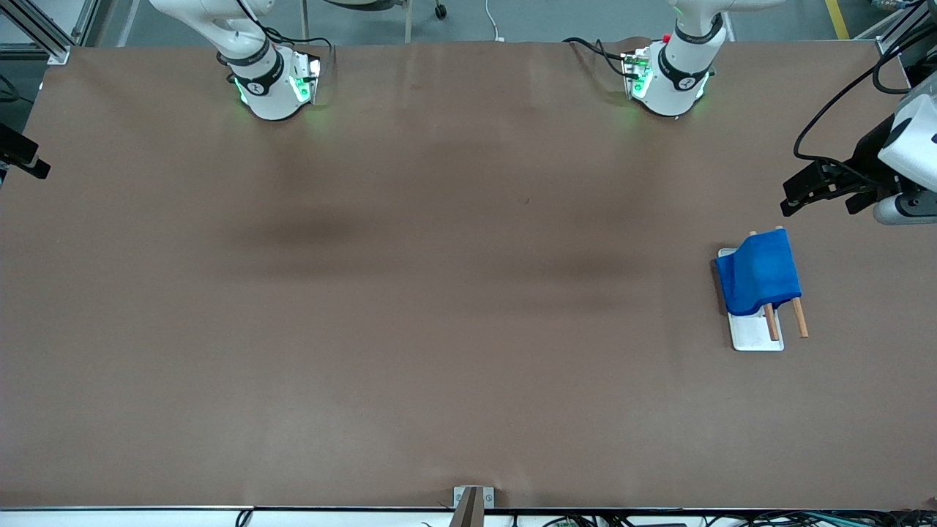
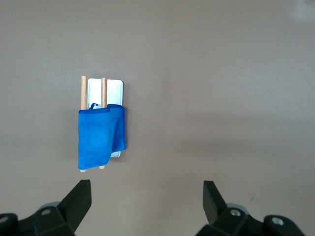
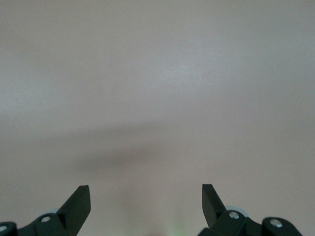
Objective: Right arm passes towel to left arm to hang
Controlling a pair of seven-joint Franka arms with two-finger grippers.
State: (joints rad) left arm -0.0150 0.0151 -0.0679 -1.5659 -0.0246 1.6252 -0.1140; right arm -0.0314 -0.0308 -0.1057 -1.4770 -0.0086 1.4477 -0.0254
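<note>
The towel (image 1: 759, 272) hung draped over the two wooden rails of a small rack (image 1: 799, 316) on a white base plate (image 1: 754, 333), toward the left arm's end of the brown table (image 1: 410, 293) (one corner tail showed in the left wrist view). The left gripper (image 1: 821, 192) hovered over the table near the rack, jaws spread wide and empty. The right gripper (image 3: 146, 196), likewise spread and empty, waited over bare tabletop.

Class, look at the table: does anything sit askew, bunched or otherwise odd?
Yes. The bright blue microfibre towel hangs unevenly on the two-rod wooden rack with a white base: it is bunched toward the end farther from the front camera, leaving the nearer rod ends bare.
</note>
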